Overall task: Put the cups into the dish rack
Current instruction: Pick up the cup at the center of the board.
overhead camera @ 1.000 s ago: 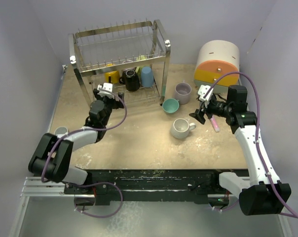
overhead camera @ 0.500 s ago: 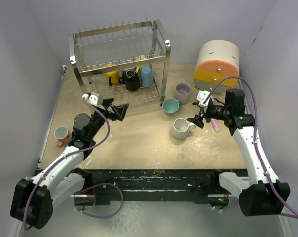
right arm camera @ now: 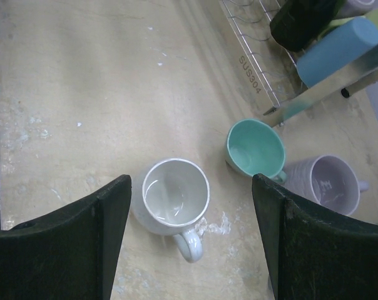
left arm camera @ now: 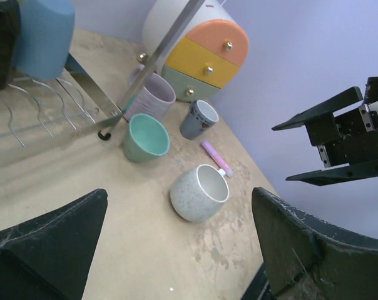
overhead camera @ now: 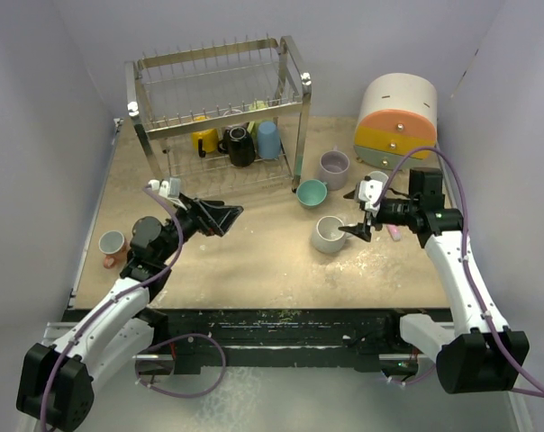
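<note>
The left pincer [overhead camera: 227,216] has drawn back from the lower tier of the dish rack [overhead camera: 220,115], where it was a second ago, and now hangs over the open desk [overhead camera: 254,261] in front of the rack. Its jaws are spread wide with nothing between them. The right pincer [overhead camera: 356,230] has shifted forward and left from beside the drawer unit [overhead camera: 398,112]. It now sits just by the handle side of the white mug [right arm camera: 176,197], jaws parted and holding nothing. No mug has changed place.

The rack stands at the far left of the desk. On its lower tier are a yellow mug [overhead camera: 204,139], a black mug [overhead camera: 240,146] and a blue mug [overhead camera: 268,139]. Just right of the rack the teal mug [right arm camera: 256,150] stands beside the upright lilac mug [right arm camera: 326,184]. A grey-blue mug [left arm camera: 198,119] stands near the drawer unit, with a pink bar [left arm camera: 215,156] lying close by. A pinkish mug [overhead camera: 113,243] stands alone at the desk's left edge.

The rack's base bar is stamped "SUS304". The grey-blue mug bears a red mark too small to read.
</note>
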You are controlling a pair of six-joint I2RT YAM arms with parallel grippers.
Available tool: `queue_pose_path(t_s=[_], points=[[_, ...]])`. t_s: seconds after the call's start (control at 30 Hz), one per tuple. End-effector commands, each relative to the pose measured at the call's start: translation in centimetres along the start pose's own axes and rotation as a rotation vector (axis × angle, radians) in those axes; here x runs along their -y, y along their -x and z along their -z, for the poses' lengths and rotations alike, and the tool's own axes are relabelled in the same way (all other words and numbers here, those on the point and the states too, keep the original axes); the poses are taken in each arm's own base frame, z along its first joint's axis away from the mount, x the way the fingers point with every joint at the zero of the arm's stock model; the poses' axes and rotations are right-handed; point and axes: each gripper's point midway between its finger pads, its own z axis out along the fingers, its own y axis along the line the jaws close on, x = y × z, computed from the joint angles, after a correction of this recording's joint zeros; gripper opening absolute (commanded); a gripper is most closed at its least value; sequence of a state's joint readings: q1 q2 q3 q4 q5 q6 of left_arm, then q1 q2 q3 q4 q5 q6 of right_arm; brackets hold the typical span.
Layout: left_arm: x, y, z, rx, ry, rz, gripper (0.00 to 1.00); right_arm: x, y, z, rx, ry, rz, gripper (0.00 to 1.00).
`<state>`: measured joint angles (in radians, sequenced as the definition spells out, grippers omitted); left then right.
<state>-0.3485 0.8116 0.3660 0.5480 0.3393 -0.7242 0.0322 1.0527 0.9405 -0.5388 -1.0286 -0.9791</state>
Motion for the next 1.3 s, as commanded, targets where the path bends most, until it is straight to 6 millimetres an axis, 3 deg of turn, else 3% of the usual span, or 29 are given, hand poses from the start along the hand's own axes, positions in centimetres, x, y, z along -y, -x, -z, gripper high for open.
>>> queue_pose_path(t_s=[0.0, 0.17, 0.47, 0.9, 1.27], points=[[1.6, -0.8, 0.2, -0.047, -0.065, 0.112, 0.99, -1.7, 0.7, -0.2, 0.067, 0.082, 0.083, 0.80], [1.8, -2.3, 0.6, -0.092, -0.097, 0.177, 1.00, -2.0, 0.6, -0.1, 0.066, 0.131, 0.186, 0.81], [1.5, -6.1, 2.1, -0.117, -0.163, 0.333, 0.98, -1.4, 1.2, -0.1, 0.072, 0.270, 0.425, 0.95], [1.2, -8.4, 3.0, -0.180, -0.164, 0.331, 0.97, 3.4, -2.0, -3.5, -0.235, 0.285, 0.544, 0.88], [0.9, -8.8, 3.3, -0.178, -0.150, 0.330, 0.97, 3.8, -5.7, -6.8, -0.485, 0.408, 0.665, 0.79]])
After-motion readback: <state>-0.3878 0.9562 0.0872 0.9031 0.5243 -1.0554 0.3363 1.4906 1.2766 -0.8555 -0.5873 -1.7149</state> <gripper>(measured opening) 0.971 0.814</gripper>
